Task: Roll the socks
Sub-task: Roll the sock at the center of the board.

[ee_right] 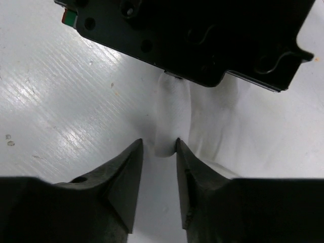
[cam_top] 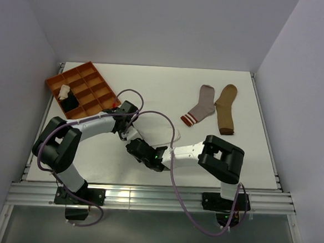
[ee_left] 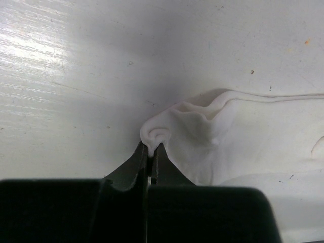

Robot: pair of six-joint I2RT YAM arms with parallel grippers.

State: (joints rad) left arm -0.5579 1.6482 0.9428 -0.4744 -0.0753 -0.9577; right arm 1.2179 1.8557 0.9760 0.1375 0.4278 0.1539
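Closest to the lens, the left gripper (ee_left: 151, 151) has its two black fingers pressed together, with no gap between them, pinching a small curled lip at the edge of the white sock (ee_left: 217, 147). From that pinch the fabric rises into a soft ridge and then spreads out flat on the white table (cam_top: 153, 87). The right gripper (ee_right: 159, 144) faces the same sock from the other side. Its jaws stand partly apart, astride a narrow upright fold of the white fabric. The fold touches one fingertip and leaves a gap at the other, so nothing is clamped there. The black body of the left gripper sits just beyond that fold. Taking the orange tray (cam_top: 90, 77) at the far left corner of the table as the mark, the white sock lies nearer the arm bases than the tray and a little to its right, where the two grippers meet. Inside the tray, in compartments on its left side, sit a cream sock (cam_top: 64, 91) and, just beside it, a black sock (cam_top: 70, 103). Well to the right of the tray a grey sock (cam_top: 201, 106) with a red-striped cuff lies flat, and a tan sock (cam_top: 226, 109) lies just beyond it, farther still from the tray.
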